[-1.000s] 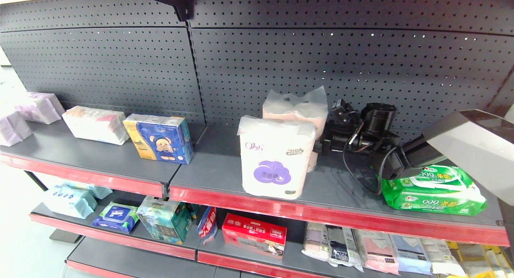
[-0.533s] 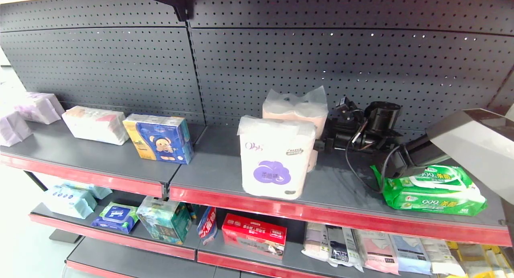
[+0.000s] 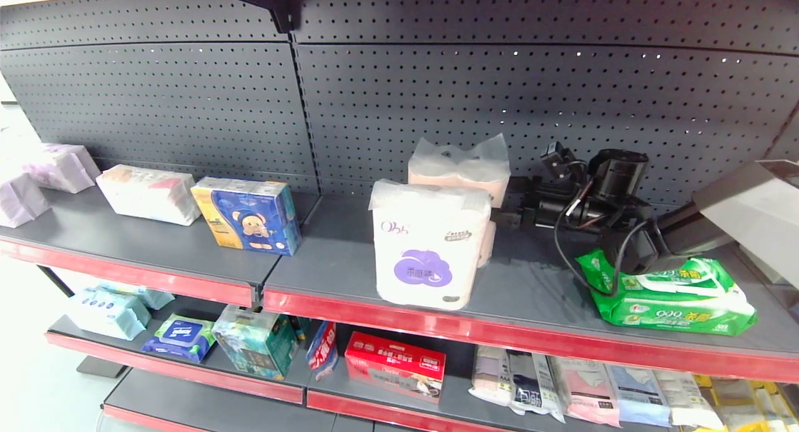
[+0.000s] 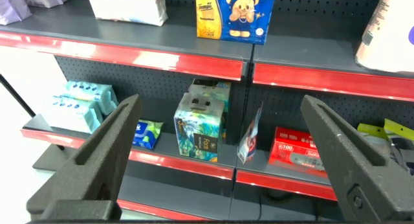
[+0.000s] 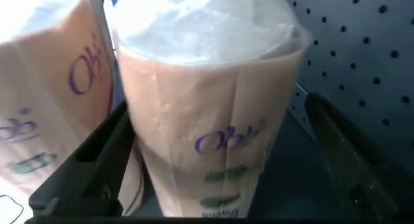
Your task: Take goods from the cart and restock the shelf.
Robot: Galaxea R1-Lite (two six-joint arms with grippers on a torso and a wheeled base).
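Right claw (image 5: 217, 120): fingers apart, one each side of rear toilet roll pack (image 3: 459, 170) on shelf (image 3: 530, 282).
Left claw (image 4: 220, 104): fingers wide apart, holding nothing.

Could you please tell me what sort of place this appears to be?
Probably a shop's paper-goods aisle: black pegboard-backed metal shelves with red front strips, white plastic-wrapped toilet-roll pack, green plastic wet-wipe packet.

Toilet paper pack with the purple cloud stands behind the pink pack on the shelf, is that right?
Not quite. The head view shows the toilet paper pack with the purple cloud standing in front of the pink pack on the shelf, not behind it.
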